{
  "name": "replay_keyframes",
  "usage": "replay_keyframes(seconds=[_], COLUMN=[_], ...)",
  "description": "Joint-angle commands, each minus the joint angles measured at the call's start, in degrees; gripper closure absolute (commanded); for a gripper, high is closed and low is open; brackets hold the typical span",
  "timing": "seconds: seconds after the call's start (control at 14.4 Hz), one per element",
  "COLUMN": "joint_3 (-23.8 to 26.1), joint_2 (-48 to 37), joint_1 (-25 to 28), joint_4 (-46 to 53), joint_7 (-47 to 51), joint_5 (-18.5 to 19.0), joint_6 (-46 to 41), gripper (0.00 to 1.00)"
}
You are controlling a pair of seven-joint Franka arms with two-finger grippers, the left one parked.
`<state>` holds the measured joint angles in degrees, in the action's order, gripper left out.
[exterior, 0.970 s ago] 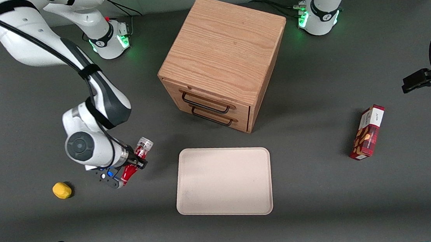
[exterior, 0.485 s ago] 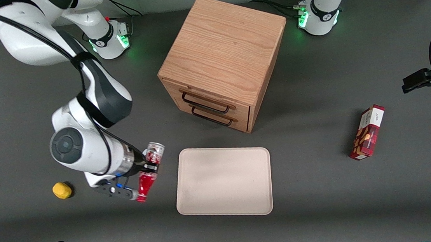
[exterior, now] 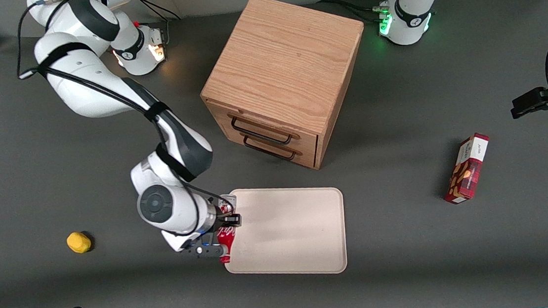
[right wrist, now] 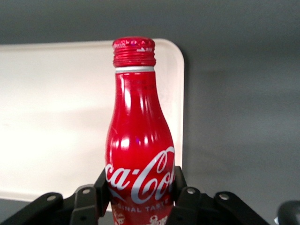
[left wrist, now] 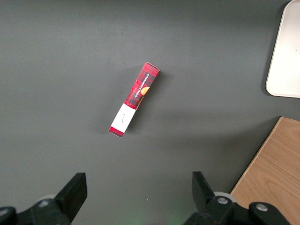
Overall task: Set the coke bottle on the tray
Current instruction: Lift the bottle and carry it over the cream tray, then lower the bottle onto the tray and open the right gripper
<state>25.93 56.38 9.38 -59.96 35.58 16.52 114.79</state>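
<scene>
My right gripper (exterior: 225, 222) is shut on the coke bottle (exterior: 225, 240), a slim red bottle with white script, and holds it lying level over the working-arm edge of the beige tray (exterior: 291, 232). Its red neck points toward the front camera. In the right wrist view the bottle (right wrist: 139, 136) sits clamped between the black fingers (right wrist: 101, 185), with the tray (right wrist: 56, 117) under it and the tray's rounded corner close to the cap.
A wooden drawer cabinet (exterior: 282, 74) stands farther from the camera than the tray. A yellow lump (exterior: 78, 242) lies toward the working arm's end. A red snack box (exterior: 468, 167) lies toward the parked arm's end and also shows in the left wrist view (left wrist: 135, 98).
My gripper has carried the coke bottle sideways from near the yellow lump to over the tray's edge. The bottle has stayed clamped throughout.
</scene>
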Motion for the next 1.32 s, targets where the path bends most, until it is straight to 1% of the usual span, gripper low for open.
replay_keyframes(seconds=[0.0, 0.14, 0.28, 0.35, 0.49, 0.55, 0.62, 0.69, 0.76, 0.9, 1.25], joint_3=[0.26, 0.17, -0.09, -0.09, -0.09, -0.18, -0.18, -0.27, -0.18, -0.27, -0.01], joint_2=[3.65, 6.02, 7.25, 7.78, 8.05, 8.05, 8.05, 8.05, 8.05, 8.05, 6.3], joint_1=[0.72, 0.72, 1.34, 1.34, 1.43, 1.43, 1.43, 1.43, 1.34, 1.34, 0.2], joint_4=[2.92, 2.83, 2.83, 2.83, 2.83, 2.74, 2.57, 2.3, 1.78, 0.98, 0.81], joint_7=[-0.95, -0.69, -0.51, -0.51, -0.25, 0.19, 0.45, 0.54, 0.63, 0.72, 0.8], joint_5=[3.95, 5.19, 5.54, 5.63, 5.63, 5.63, 5.72, 5.81, 6.51, 7.48, 7.04], joint_6=[1.57, 3.68, 4.92, 5.27, 5.62, 5.62, 5.62, 5.88, 6.67, 7.91, 7.39], gripper=[1.0, 1.0, 1.0, 0.92, 0.82, 0.65, 0.57, 0.33, 0.0, 0.0, 0.0])
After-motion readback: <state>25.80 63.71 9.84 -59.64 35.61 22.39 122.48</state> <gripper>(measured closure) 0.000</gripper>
